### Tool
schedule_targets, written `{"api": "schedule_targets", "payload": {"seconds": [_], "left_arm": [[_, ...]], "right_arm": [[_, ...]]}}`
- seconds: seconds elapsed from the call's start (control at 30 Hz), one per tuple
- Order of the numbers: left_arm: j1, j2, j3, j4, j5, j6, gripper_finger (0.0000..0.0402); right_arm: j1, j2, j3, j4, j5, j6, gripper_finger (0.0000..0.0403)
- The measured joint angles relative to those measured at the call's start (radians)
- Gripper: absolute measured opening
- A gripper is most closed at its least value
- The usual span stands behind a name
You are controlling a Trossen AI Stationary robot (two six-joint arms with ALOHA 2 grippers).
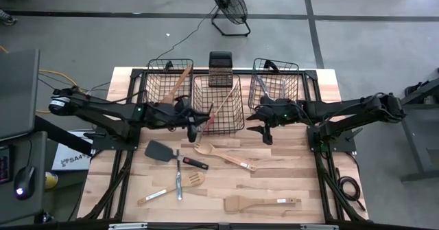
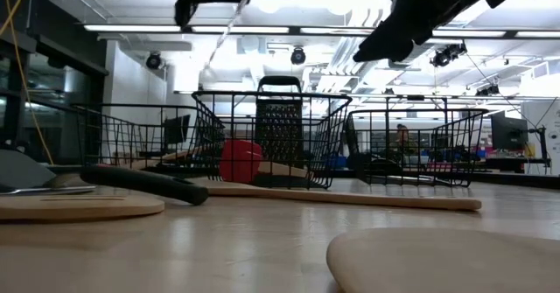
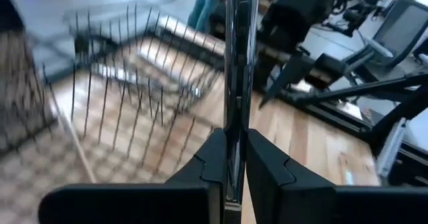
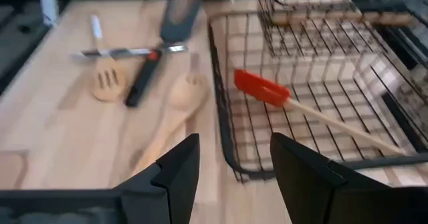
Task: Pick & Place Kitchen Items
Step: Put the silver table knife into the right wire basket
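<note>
I am holding my left gripper [image 3: 231, 167] raised beside the middle black wire basket [image 1: 218, 106], its fingers pinched tight on a slim silver metal utensil handle [image 3: 239, 63] that is standing up between them; which end it carries I cannot tell; my right gripper [image 4: 231, 177] is hanging above the wooden table [image 1: 288, 182] just right of that same basket, its fingers standing apart with nothing between them.

Inside the middle basket a red spatula with a pale wooden handle [image 4: 262, 89] is lying at a slant; the left black wire basket [image 1: 167, 82] is holding a pale wooden utensil [image 1: 180, 81], and the right black wire basket [image 1: 276, 82] is holding silver metal items I cannot tell apart.

On the table in front of the baskets, a black flat spatula [image 1: 159, 150] is lying crossed with a piece of silver cutlery [image 1: 178, 178]; a long pale wooden spoon [image 1: 223, 157] is lying near the middle, a slotted wooden spoon [image 1: 171, 189] nearer the front, and a wooden spatula [image 1: 260, 203] by the front edge.
</note>
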Motion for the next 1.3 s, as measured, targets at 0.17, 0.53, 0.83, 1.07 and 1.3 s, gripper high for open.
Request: {"api": "schedule_targets", "payload": {"seconds": [0.17, 0.53, 0.83, 1.07, 1.3], "left_arm": [[0.0, 0.062, 0.0, 0.125, -0.01, 0.127, 0.0028], [0.0, 0.15, 0.001, 0.427, -0.009, 0.304, 0.0028], [0.0, 0.167, 0.0, 0.518, -0.008, 0.391, 0.0028], [0.0, 0.188, 0.001, 0.573, -0.006, 0.455, 0.0028], [0.0, 0.228, -0.001, 0.648, 0.011, 0.511, 0.0028]], "right_arm": [[0.001, 0.0, 0.0, 0.092, -0.067, -0.005, 0.0176], [0.029, 0.03, 0.0, 0.216, -0.086, -0.017, 0.0176], [0.029, 0.048, 0.0, 0.276, -0.087, -0.005, 0.0176], [0.028, 0.078, 0.0, 0.347, -0.091, 0.023, 0.0176], [0.028, 0.111, 0.0, 0.369, -0.091, 0.017, 0.0176]]}}
